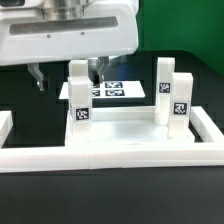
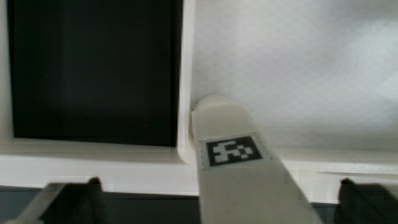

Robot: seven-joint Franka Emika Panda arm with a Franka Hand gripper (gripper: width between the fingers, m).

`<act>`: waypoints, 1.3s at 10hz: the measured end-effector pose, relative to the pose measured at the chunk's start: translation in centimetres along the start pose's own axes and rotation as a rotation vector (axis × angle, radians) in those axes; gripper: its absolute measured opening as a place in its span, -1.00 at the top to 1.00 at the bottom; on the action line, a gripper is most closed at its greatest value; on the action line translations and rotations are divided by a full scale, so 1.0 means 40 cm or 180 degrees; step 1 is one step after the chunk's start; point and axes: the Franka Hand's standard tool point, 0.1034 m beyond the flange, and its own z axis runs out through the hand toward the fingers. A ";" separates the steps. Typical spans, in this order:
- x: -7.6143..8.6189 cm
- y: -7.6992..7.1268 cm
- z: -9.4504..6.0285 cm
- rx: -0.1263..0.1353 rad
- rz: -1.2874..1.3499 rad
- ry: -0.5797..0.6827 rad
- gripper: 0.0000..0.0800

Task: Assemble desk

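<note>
The white desk tabletop (image 1: 130,128) lies flat behind the front rail. Four white leg blocks with tags stand upright on it. Two legs are at the exterior view's left, and two more (image 1: 165,88) (image 1: 180,100) are at its right. My gripper (image 1: 68,75) hangs over a left leg, open, with a dark finger on each side. In the wrist view that leg (image 2: 240,165) rises between the fingertips (image 2: 71,200), with clear gaps on both sides. My gripper (image 2: 217,205) holds nothing.
A long white border rail (image 1: 110,157) runs along the front and turns back at both ends. The marker board (image 1: 118,90) lies flat behind the tabletop. The black table (image 2: 98,70) shows beside the tabletop's rim.
</note>
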 end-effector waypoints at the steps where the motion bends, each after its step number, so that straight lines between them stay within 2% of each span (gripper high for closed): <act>1: 0.007 -0.003 0.013 -0.0026 0.0031 0.0034 -0.62; 2: 0.007 0.000 0.011 -0.0025 0.0067 0.0037 -0.62; 4: 0.007 0.001 0.011 -0.0026 0.0167 0.0036 0.00; 5: 0.007 0.001 0.011 -0.0023 0.0456 0.0037 0.00; 6: 0.007 0.001 0.012 -0.0022 0.0672 0.0038 0.28; 9: 0.007 0.000 0.012 -0.0015 0.1279 0.0040 0.28; 13: 0.011 0.005 0.012 0.0007 0.2618 0.0130 0.28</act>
